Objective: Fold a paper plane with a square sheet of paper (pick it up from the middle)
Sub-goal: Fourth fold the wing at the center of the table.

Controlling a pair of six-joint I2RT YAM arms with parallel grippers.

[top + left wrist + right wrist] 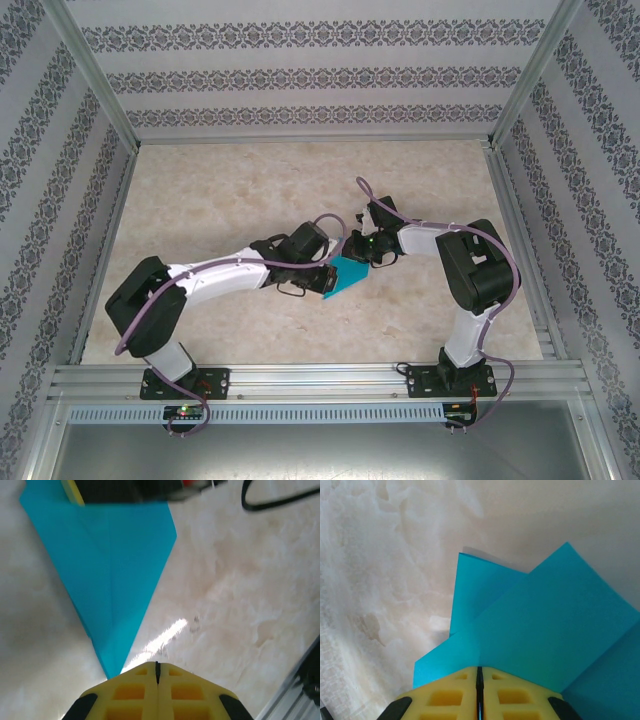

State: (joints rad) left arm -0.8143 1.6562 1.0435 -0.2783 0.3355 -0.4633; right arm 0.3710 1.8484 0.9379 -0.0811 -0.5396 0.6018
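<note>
Right gripper point(480, 672) is pinching the paper point(540, 625) at its 1 o'clock edge; left gripper point(157, 672), closed near the tip, is holding nothing.

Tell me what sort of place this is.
Probably a robot test cell rather than a home: an aluminium frame boxes in a marble-look tabletop, patterned panels serve as walls, and a left arm and right arm are bolted to the front rail.

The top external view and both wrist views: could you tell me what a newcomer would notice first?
The teal-blue paper, folded to a point, lies central on the marbled table. The left gripper and right gripper, both shut, meet at it from opposite sides.
</note>
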